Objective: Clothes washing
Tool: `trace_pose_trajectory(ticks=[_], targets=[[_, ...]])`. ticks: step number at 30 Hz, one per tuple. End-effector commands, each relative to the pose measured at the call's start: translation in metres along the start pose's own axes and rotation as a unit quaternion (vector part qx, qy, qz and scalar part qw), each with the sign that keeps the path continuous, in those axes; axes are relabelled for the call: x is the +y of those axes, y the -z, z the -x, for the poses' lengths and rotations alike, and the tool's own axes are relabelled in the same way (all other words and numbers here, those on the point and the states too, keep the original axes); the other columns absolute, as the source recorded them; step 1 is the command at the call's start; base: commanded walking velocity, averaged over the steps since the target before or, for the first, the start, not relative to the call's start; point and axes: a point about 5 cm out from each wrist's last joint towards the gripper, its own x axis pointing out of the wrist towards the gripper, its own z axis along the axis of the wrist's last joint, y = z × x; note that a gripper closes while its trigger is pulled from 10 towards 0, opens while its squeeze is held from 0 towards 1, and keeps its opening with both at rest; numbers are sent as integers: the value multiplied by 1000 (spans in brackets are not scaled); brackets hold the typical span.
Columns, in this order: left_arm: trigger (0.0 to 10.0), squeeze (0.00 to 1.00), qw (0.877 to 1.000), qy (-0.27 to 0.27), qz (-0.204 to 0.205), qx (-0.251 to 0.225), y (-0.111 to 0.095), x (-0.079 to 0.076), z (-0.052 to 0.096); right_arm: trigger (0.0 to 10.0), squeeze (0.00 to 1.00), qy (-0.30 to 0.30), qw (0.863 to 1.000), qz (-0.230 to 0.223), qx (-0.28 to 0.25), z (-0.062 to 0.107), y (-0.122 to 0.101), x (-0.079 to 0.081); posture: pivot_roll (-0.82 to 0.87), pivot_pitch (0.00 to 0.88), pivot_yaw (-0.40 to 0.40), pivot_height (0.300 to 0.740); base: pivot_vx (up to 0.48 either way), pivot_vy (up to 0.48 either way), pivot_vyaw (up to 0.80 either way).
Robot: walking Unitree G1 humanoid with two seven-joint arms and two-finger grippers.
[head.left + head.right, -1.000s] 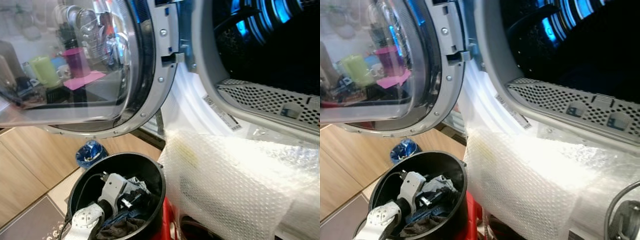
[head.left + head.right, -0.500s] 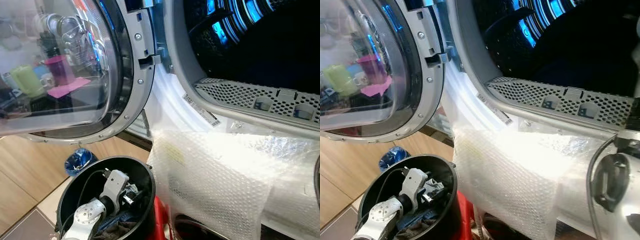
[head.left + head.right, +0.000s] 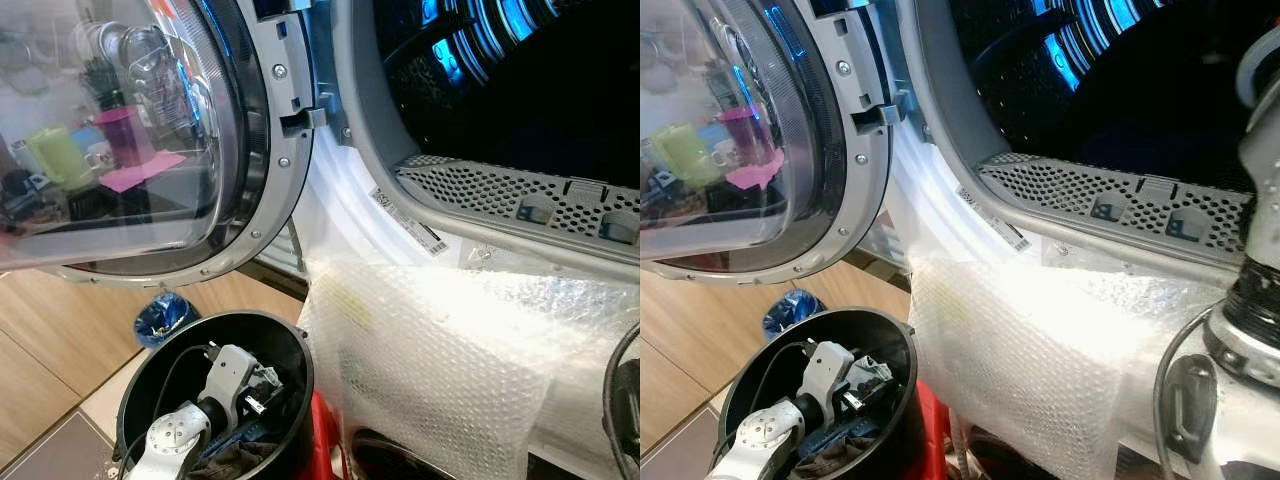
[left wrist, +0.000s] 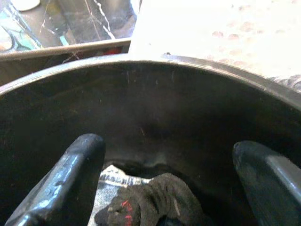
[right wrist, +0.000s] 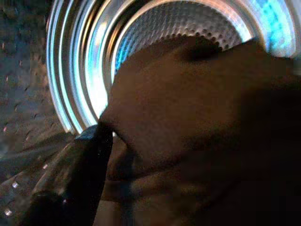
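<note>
Reaching down into the black bucket point(image 3: 300, 370) at the lower left, the left gripper point(image 4: 174, 183) hangs with its two fingers point(image 4: 70, 174) spread wide apart, holding nothing; a dark bunched sock-like garment point(image 4: 150, 205) lies low between them at the bucket's bottom, touching neither finger as far as can be seen. From the head camera, more dark clothes point(image 3: 830, 440) show around that wrist inside the bucket. Above it swings the round glass door point(image 3: 150, 140), opened to the left. Right of the bucket, bubble wrap point(image 3: 440, 360) drapes the machine's front below the perforated lip point(image 3: 520, 195) of the drum opening point(image 3: 520, 80). At the far right the right arm point(image 3: 1250, 300) rises toward that opening. Its gripper point(image 5: 122, 155) is inside the drum point(image 5: 188, 28), one finger point(image 5: 80, 165) pressed against a brown cloth point(image 5: 202, 132) that hangs before the lit, dimpled back wall; its lie is unclear, and whether those fingers grip it cannot be told.
</note>
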Motion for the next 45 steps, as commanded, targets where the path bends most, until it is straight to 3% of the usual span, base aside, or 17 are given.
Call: trace_pose_trajectory(ticks=[1, 3, 6, 12, 14, 16, 19, 20, 22, 26, 29, 31, 32, 33, 40, 42, 45], targets=[[10000, 0, 1000, 1, -9, 8, 0, 4, 2, 10000, 1000, 4, 1000, 12, -10, 9, -8, 1, -42, 72, 186, 740, 0, 0, 0], [10000, 0, 1000, 2, -9, 8, 1, 3, 2, 10000, 1000, 28, 996, 80, -21, 18, -12, -3, -42, 72, 186, 740, 0, 0, 0], [10000, 0, 1000, 3, -9, 8, 0, 3, 1, 10000, 1000, 43, 992, 113, -16, 23, -9, -10, -44, 61, 185, 740, 0, 0, 0], [10000, 0, 1000, 2, -8, 7, -1, 4, 1, 10000, 1000, 17, 994, 112, -12, 34, -7, -15, -39, 59, 185, 740, 0, 0, 0], [10000, 0, 1000, 3, -8, 7, -1, 4, 0, 10000, 1000, -65, 996, 66, -10, 44, -3, -1, -47, 62, 188, 740, 0, 0, 0], [10000, 0, 1000, 4, -8, 7, -1, 3, 0, 10000, 1000, -80, 995, 63, -5, 46, 1, 1, -47, 62, 188, 740, 0, 0, 0], [10000, 0, 1000, 4, -7, 6, -1, 3, 0, 10000, 1000, -118, 988, -103, -1, 44, 1, 12, -48, 62, 185, 740, 0, 0, 0], [10000, 0, 1000, 4, -7, 6, -1, 3, 0, 10000, 1000, -108, 981, -159, 9, 41, 3, 13, -47, 62, 184, 740, 0, 0, 0], [10000, 0, 1000, 4, -7, 5, -2, 3, 0, 10000, 1000, -97, 977, -187, 19, 40, 5, 13, -47, 62, 184, 740, 0, 0, 0], [10000, 0, 1000, 2, -5, 5, -1, 2, 0, 10000, 1000, -31, 944, -322, 61, 34, 19, 11, -39, 60, 179, 740, 0, 0, 0], [10000, 0, 1000, 1, -6, 5, 0, 3, 1, 10000, 1000, 3, 963, -265, 53, 39, 17, 1, -34, 63, 178, 740, 0, 0, 0], [10000, 0, 1000, 0, -5, 6, 1, 3, 2, 10000, 149, 80, 980, -176, 55, 43, 21, -20, -43, 56, 179, 740, 0, 0, 0], [10000, 0, 1000, 0, -5, 6, 1, 3, 2, 10000, 137, 121, 982, -134, 48, 45, 20, -33, -45, 53, 178, 740, 0, 0, 0], [10000, 0, 1000, 2, -5, 7, 2, 3, 2, 10000, 0, 156, 981, -111, 31, 46, 15, -45, -49, 45, 180, 740, 0, 0, 0], [10000, 0, 1000, 3, -5, 7, 1, 3, 1, 10000, 0, 130, 978, -160, -34, 45, -10, -36, -47, 39, 177, 740, 0, 0, 0], [10000, 0, 1000, 4, -5, 5, 0, 2, 0, 10000, 0, 29, 955, -294, -33, 42, -21, -15, -49, 38, 178, 740, 0, 0, 0], [10000, 0, 1000, 4, -5, 6, 0, 2, 0, 10000, 0, -33, 938, -344, -14, 43, -23, -2, -51, 36, 177, 740, 0, 0, 0]])
